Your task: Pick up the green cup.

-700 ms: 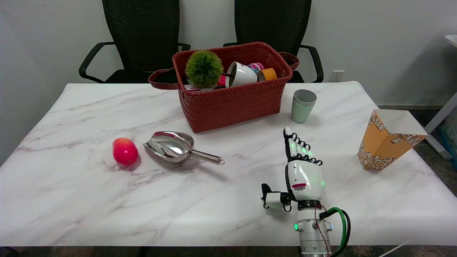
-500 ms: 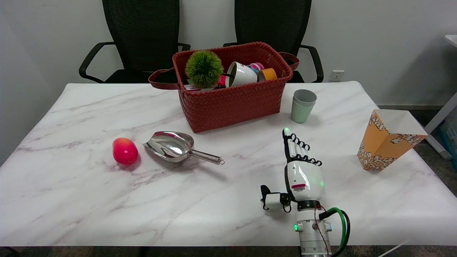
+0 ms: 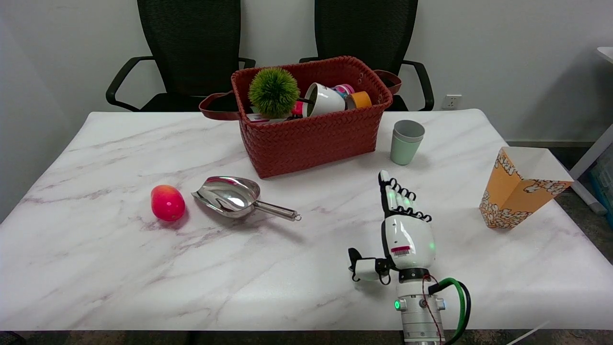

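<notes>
- Pale green and upright, the green cup [image 3: 406, 142] stands on the tabletop [image 3: 119, 268] beyond our right hand [image 3: 400, 225], a little to the right of the line its fingers point along, and apart from them.
- We see our right hand above the tabletop with its back turned up, fingers [image 3: 393, 194] stretched straight toward the far side and the thumb stuck out to the left; it holds nothing and its fingers are close together.
- White wrist and arm reach in from the near edge directly behind the hand, with a green and black cable looping at the right side of the wrist.
- Just left of the cup, and farther from the hand, we see a red woven basket [image 3: 311, 139] nearly touching it; whether they touch we cannot tell.
- Inside the basket lie a spiky green ball [image 3: 273, 92], a white mug [image 3: 324, 99] tipped on its side, and a roll with an orange edge [image 3: 359, 99].
- Well to the right of the hand an orange popcorn box [image 3: 519, 188] stands tilted near the tabletop's right edge.
- Well to the left of the hand a shiny metal scoop [image 3: 234, 196] lies with its handle pointing back toward the hand.
- Farther left still, just beside the scoop's bowl, a red and yellow fruit [image 3: 167, 202] rests on the marble.
- Two black office chairs [image 3: 191, 48] stand behind the far edge, past the basket.
</notes>
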